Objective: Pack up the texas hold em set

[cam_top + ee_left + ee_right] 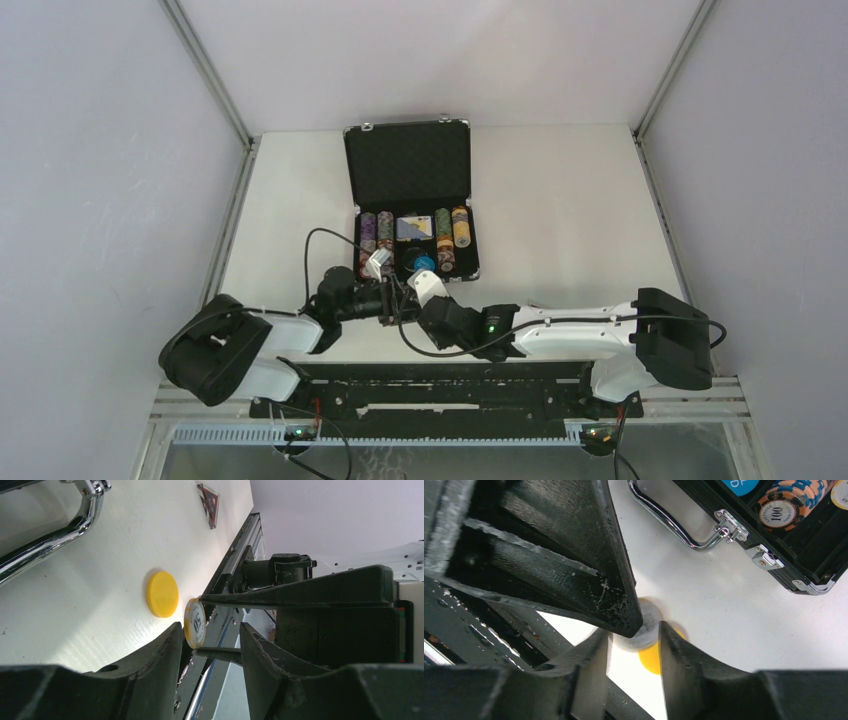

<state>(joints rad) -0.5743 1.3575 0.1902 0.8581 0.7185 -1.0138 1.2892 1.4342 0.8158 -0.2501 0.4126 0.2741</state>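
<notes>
**White button held between two grippers at the near edge**

White button (195, 623): stood on edge above the surface (570, 200), close to its near edge, just beside the yellow button (162, 594).

Right gripper (633, 631): pinched the white button by its rim.

Left gripper (210, 630): fingers spread, one on either side of the same button; a gap showed at one finger.

Yellow button: lay flat on the surface, between the case handle (50, 542) and the near edge.

Red-black triangle token (209, 504): lay flat by the near edge, apart from the yellow button.

Black briefcase (408, 160): stood open at the middle of the surface, lid upright toward the far edge, handle toward the near edge.

Contents of the briefcase: chip stacks (445, 238) in rows, a card deck (413, 228) between them, and a blue button (424, 263).
</notes>
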